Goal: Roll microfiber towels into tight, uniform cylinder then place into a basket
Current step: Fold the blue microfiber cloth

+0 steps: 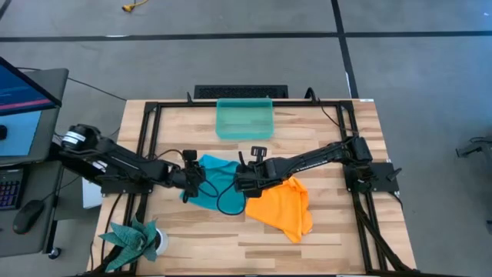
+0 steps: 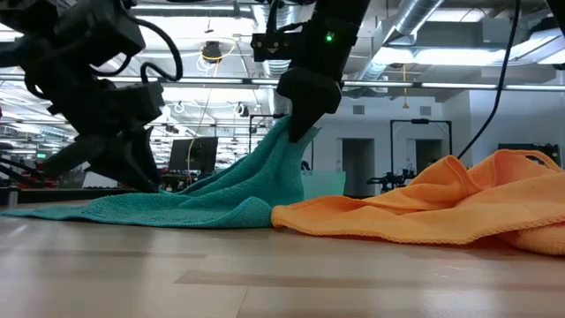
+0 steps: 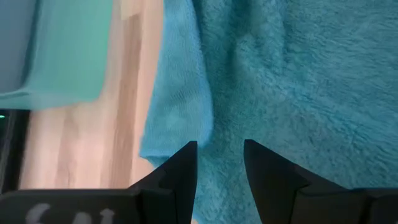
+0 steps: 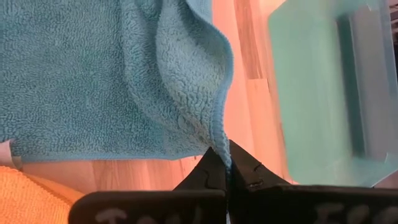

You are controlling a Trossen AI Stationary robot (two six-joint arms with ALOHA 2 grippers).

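The teal-blue towel (image 1: pixel 215 168) lies spread on the wooden table, with one part pulled up into a peak (image 2: pixel 281 141). My right gripper (image 1: pixel 240 183) is shut on that peak, a short way above the table. My left gripper (image 1: pixel 194 181) is open, low at the towel's left part, its fingers (image 3: pixel 186 162) standing over the cloth near an edge. The orange-yellow towel (image 1: pixel 284 206) lies crumpled on the table to the right, beside the teal one. The teal-green basket (image 1: pixel 244 119) stands empty at the table's far side. My left gripper: I cannot tell whether its open fingers touch the teal towel below them. My right gripper pinches the teal towel's hemmed edge (image 4: pixel 219 144) between its two shut fingers, coming from above. The cloth hangs below the fingers as a folded ridge (image 4: pixel 186 81). The rest of the towel lies on the table (image 2: pixel 132 208).
A green spiky plant in a white pot (image 1: pixel 137 240) stands at the table's near left corner. A black cable loop (image 1: pixel 227 201) hangs over the teal towel. A black frame (image 1: pixel 146 146) runs around the table. Bare wood shows along the near edge (image 1: pixel 231 246).
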